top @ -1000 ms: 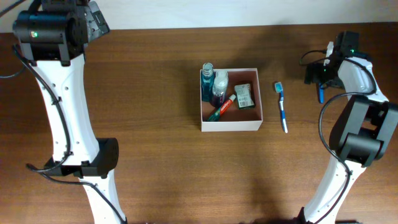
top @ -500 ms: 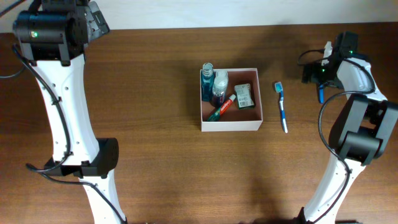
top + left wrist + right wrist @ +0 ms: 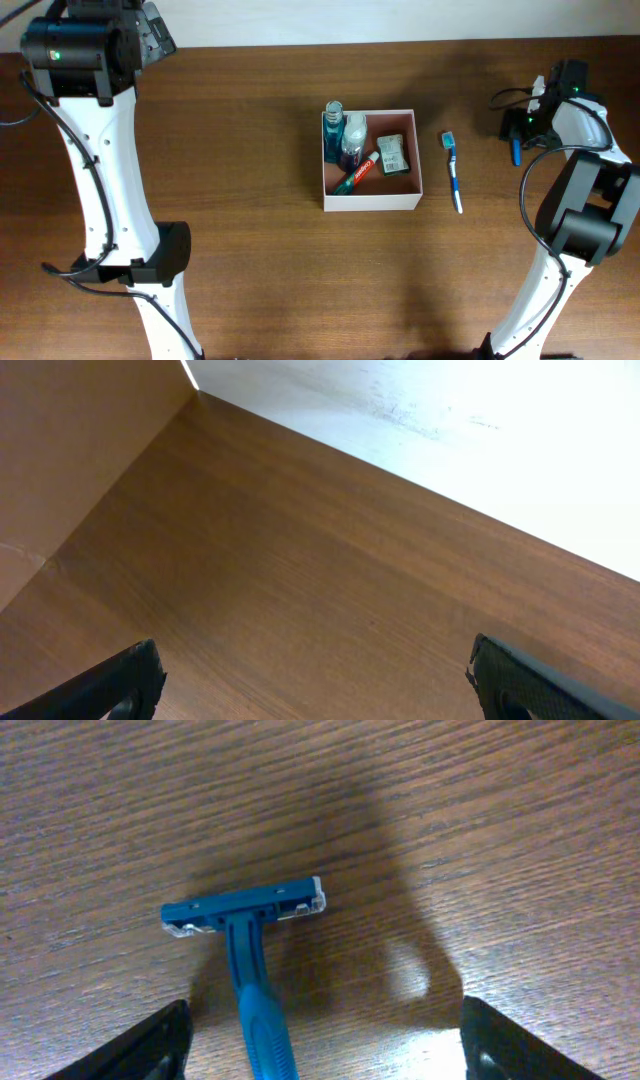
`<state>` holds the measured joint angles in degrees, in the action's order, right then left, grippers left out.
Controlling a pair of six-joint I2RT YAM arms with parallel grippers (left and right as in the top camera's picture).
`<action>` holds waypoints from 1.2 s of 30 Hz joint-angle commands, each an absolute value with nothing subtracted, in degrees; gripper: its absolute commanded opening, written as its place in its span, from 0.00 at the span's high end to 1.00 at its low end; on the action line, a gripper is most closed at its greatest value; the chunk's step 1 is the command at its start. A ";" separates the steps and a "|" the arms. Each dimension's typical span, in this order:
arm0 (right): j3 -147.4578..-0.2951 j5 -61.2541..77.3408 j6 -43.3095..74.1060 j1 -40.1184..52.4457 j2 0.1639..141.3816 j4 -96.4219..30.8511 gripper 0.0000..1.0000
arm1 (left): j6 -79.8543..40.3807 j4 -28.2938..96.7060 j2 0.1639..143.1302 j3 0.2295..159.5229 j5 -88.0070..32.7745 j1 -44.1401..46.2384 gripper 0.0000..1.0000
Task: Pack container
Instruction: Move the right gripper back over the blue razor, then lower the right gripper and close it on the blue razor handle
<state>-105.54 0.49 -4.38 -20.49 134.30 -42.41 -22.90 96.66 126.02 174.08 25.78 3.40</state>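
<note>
- Container: mid-table, upright, open-topped; bottles, a tube and a grey block are inside; contents unmoved over the last second; bare floor is left along its near wall.
- Toothbrush: flat on the table, just right of the container, not touching it; unmoved; not yet packed.
- Razor: flat on the table, well right of the toothbrush; head away from the wrist camera, handle running back between the jaws.
- Right gripper: lowered slightly since a second ago and now set over the razor; jaws spread either side of the handle, nothing pinched; the razor is judged the next pick.
- Left gripper: spread wide, empty, parked over the table's far left corner.
- Clearance: bare table all round the razor; the straight path to the container crosses the toothbrush, so a lift is advised.
</note>
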 commanded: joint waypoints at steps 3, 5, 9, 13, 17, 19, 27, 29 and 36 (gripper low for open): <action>-105.47 1.10 -4.10 -20.67 135.50 -42.70 0.26 | -22.20 96.68 126.08 173.82 26.57 3.20 0.01; -105.21 1.10 -4.10 -20.67 135.50 -42.70 0.37 | -22.20 96.68 126.08 173.82 26.57 3.20 0.01; -104.27 1.10 -4.08 -20.64 135.50 -42.65 0.52 | -22.22 96.68 126.08 173.82 26.57 3.20 0.01; -103.53 1.10 -4.08 -20.64 135.50 -42.63 0.72 | -22.20 96.68 126.08 173.82 26.57 3.20 0.01; -103.48 3.09 -4.03 -20.64 135.50 -42.81 0.95 | -22.20 96.68 126.08 173.82 26.57 3.20 0.01; -103.50 4.49 -4.03 -20.64 135.50 -42.89 0.96 | -22.22 96.68 126.08 173.82 26.57 3.20 0.01; -107.85 10.55 -0.12 -20.67 135.06 -48.86 0.96 | -22.20 96.68 126.08 173.82 26.57 3.20 0.01; -110.67 13.10 -0.12 -20.64 134.58 -51.83 0.96 | -22.22 96.68 126.08 173.82 26.57 3.20 0.01; -126.56 29.63 2.39 -20.58 132.22 -70.89 0.96 | -22.22 96.68 126.08 173.82 26.57 3.20 0.01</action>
